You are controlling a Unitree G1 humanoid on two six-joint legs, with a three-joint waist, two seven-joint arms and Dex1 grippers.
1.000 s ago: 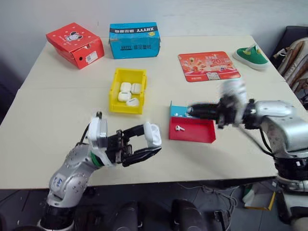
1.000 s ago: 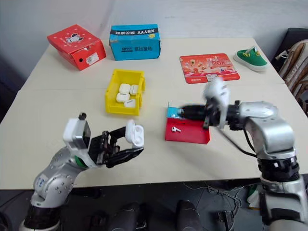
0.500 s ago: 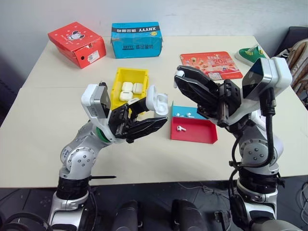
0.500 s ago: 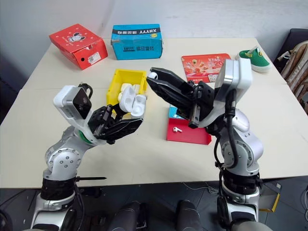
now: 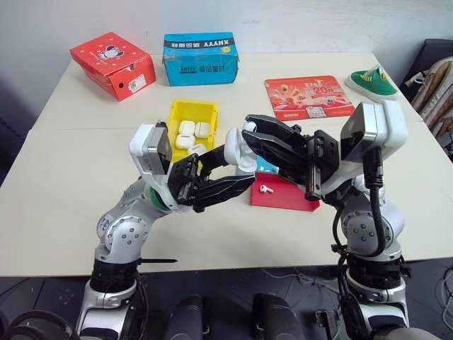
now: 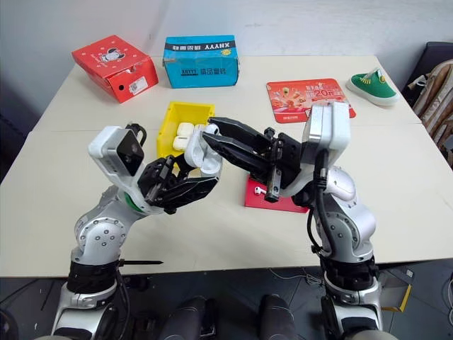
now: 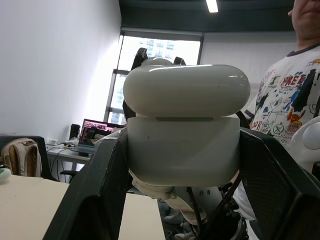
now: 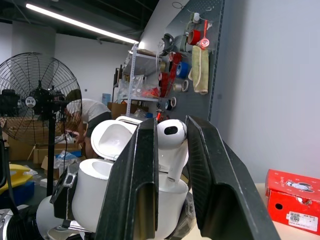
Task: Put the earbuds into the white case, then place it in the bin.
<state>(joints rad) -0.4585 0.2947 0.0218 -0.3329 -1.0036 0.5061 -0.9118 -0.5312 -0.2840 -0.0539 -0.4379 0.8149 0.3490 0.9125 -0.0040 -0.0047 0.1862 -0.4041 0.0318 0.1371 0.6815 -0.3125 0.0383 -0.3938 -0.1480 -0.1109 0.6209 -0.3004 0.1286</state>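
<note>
My left gripper (image 5: 242, 164) is shut on the white case (image 7: 183, 145), held up above the table with its lid (image 7: 186, 91) flipped open. My right gripper (image 5: 247, 130) is shut on one of the earbuds (image 8: 171, 139), stem down, right at the open case (image 8: 102, 175) and touching or nearly touching its top. Another earbud (image 5: 266, 189) lies in the red part of the red-and-blue tray (image 5: 284, 200). The yellow bin (image 5: 172, 128) stands on the table behind my left gripper and holds several white cases.
At the table's far side stand a red box (image 5: 113, 64) and a blue box (image 5: 200, 58). A red printed mat (image 5: 308, 96) and a green shoe (image 5: 372, 82) lie at the far right. A person (image 7: 285, 105) shows beyond the case in the left wrist view.
Both arms rose from the table and swung toward each other. My right gripper carried the earbud left from the tray to the case in my left gripper.
</note>
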